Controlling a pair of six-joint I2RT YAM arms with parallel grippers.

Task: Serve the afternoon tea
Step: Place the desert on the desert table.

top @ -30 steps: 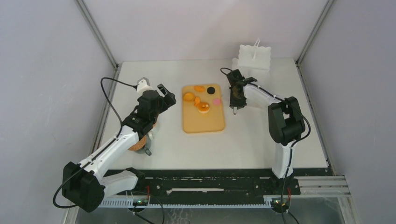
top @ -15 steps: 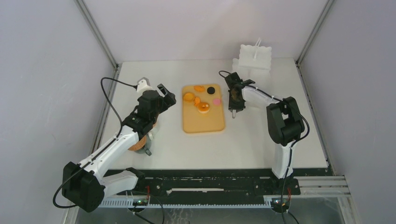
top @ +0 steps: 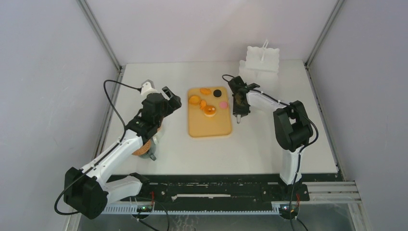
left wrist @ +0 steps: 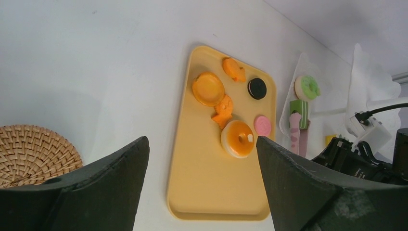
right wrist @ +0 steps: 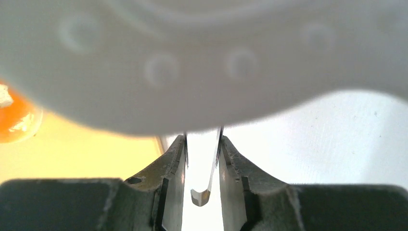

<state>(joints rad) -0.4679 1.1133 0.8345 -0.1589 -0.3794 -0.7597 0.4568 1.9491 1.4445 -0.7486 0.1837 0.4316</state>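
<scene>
The tan board (top: 209, 126) carries an orange tart (left wrist: 208, 88), an orange-iced donut (left wrist: 237, 138), a black round (left wrist: 257, 88) and a pink round (left wrist: 262, 125). A green donut (left wrist: 307, 87) lies on the lower tray of a white stand beyond the board's right edge. Beside that edge, my right gripper (top: 237, 107) is shut on the thin silver tongs (left wrist: 302, 137), their two blades (right wrist: 211, 168) pressed between its fingers. My left gripper (top: 172, 98) hangs open and empty left of the board. A woven wicker mat lies under the left arm.
A white tiered stand is at the back right, just behind the right wrist. Grey walls close in the table on the left, the back and the right. A blurred white shape fills the top of the right wrist view.
My right gripper has shifted a little to the left, toward the board's right edge, with the tongs in it. The left arm has not moved.
</scene>
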